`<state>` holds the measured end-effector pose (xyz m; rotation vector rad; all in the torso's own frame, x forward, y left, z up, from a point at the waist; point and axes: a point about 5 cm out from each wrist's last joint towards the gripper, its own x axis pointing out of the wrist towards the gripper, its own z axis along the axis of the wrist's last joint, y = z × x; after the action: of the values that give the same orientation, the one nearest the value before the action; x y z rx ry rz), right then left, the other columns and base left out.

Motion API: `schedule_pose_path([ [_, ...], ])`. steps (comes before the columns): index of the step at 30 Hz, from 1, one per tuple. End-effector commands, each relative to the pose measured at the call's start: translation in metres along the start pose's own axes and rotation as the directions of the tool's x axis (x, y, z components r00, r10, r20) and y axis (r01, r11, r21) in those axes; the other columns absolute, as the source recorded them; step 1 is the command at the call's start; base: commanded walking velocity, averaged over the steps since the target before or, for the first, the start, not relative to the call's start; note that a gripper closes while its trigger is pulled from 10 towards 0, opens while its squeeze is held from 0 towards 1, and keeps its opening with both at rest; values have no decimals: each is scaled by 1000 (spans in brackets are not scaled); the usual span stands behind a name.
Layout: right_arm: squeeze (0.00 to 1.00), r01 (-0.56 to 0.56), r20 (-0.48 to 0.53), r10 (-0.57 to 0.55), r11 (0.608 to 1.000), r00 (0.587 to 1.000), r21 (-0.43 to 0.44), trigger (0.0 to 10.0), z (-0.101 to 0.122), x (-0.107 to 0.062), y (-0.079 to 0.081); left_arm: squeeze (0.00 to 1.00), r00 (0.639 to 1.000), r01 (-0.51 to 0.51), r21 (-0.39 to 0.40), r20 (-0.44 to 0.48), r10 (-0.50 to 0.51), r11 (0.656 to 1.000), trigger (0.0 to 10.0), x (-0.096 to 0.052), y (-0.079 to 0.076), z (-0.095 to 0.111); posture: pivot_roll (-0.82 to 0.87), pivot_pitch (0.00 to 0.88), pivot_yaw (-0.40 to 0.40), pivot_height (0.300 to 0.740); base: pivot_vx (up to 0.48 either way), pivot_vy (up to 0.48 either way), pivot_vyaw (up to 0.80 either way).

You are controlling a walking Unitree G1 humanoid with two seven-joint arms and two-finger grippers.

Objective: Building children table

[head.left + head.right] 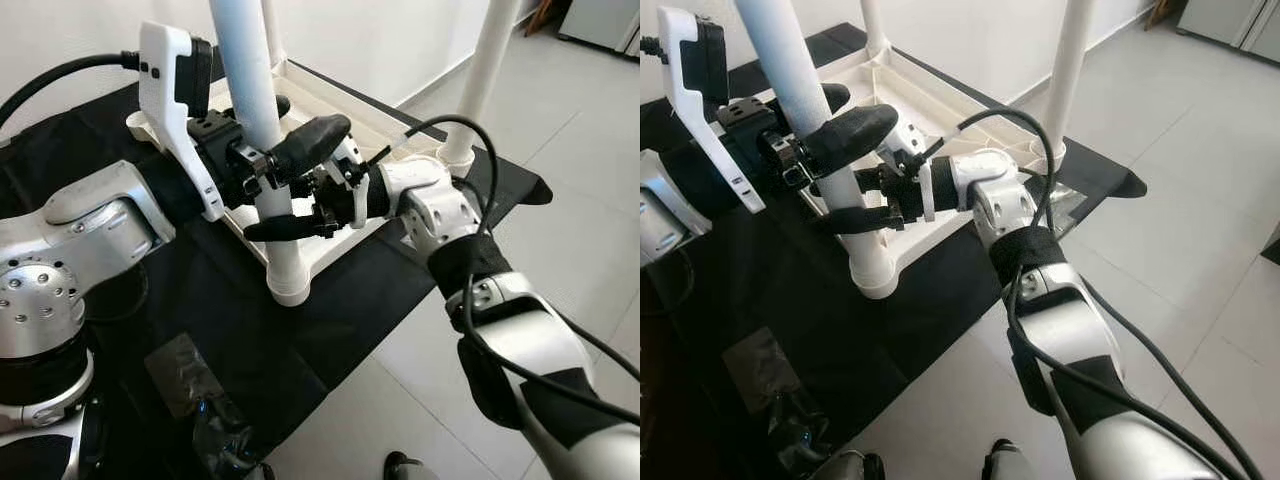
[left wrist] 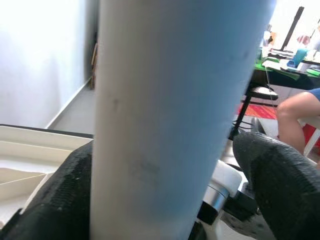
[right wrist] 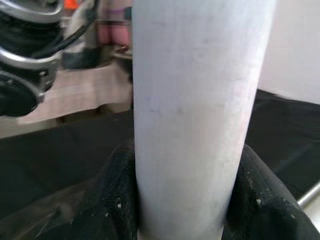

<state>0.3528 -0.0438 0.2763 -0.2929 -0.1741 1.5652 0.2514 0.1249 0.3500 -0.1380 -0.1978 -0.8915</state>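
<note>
The children's table (image 1: 330, 110) lay upside down on a black cloth (image 1: 250, 320) spread over a table, its white tabletop facing down and its legs standing up. Three legs could be counted: the near leg (image 1: 262, 150), a second one (image 1: 482, 75) at the corner to the robot's right, and a third (image 1: 270, 30) at the far corner.

The left hand (image 1: 300, 180) was open around the near leg, one black finger (image 1: 312, 140) curving across the front of it and another (image 1: 285, 228) behind it. In the left wrist view the white leg (image 2: 170, 120) stood between the two padded fingers (image 2: 280, 180), with a gap between it and the finger on the right. The right hand (image 1: 855, 195) gripped the same leg just below, coming in from the robot's right, and its wrist view showed the leg (image 3: 195, 120) pinched between its two fingers (image 3: 117, 200).

The near leg sat in a round socket (image 1: 290, 285) at the corner of the tabletop. The second leg stood in its own socket (image 1: 455, 155). Two black cables (image 1: 470, 140) looped over the right arm. A crumpled clear plastic bag (image 1: 190, 375) lay on the cloth near the robot's body. Pale floor tiles (image 1: 580, 180) stretched away to the right, and a person's bare knee (image 2: 295, 110) showed by a desk in the left wrist view.
</note>
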Motion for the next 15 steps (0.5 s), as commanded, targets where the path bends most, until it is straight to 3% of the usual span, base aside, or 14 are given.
schedule_pose_path([
  [1, 0, 350, -165, -333, 932, 928, 89, 0, -38, 18, 21, 0, 1000, -4, 14, 9, 4, 1000, 10000, -4, 2, 1, 78, 232, 38, 740, 0, 0, 0],
  [2, 0, 350, -165, -333, 932, 928, 89, 0, -38, 18, 21, 0, 1000, -4, 14, 9, 4, 1000, 10000, -4, 2, 1, 78, 232, 38, 740, 0, 0, 0],
  [3, 0, 547, -215, -518, 831, 828, 102, 0, -46, 17, 33, 0, 1000, -9, 14, 7, 9, 1000, 10000, -4, 4, 1, 83, 231, 43, 740, 0, 0, 0],
  [4, 0, 657, -255, -616, 744, 746, 122, 0, -52, 17, 48, 0, 1000, -14, 14, 3, 14, 1000, 10000, -3, 7, 0, 88, 231, 47, 740, 0, 0, 0],
  [5, 0, 657, -255, -616, 744, 746, 122, 0, -52, 17, 48, 0, 1000, -14, 14, 3, 14, 1000, 10000, -3, 7, 0, 88, 231, 47, 740, 0, 0, 0],
  [6, 0, 686, -268, -640, 715, 720, 132, 0, -54, 21, 60, 0, 1000, -20, 14, -1, 20, 1000, 10000, -2, 10, -1, 76, 234, 57, 740, 0, 0, 0],
  [9, 0, 658, -234, -620, 737, 749, 151, 0, -49, 35, 61, 0, 1000, -19, 19, -11, 19, 1000, 10000, -3, 13, -2, 63, 208, 62, 740, 0, 0, 0],
  [15, 0, 653, -206, -623, 745, 754, 138, 0, -39, 41, 55, 0, 1000, -20, 28, 0, 20, 999, 10000, -2, 11, 2, 65, 198, 57, 740, 0, 0, 0],
])
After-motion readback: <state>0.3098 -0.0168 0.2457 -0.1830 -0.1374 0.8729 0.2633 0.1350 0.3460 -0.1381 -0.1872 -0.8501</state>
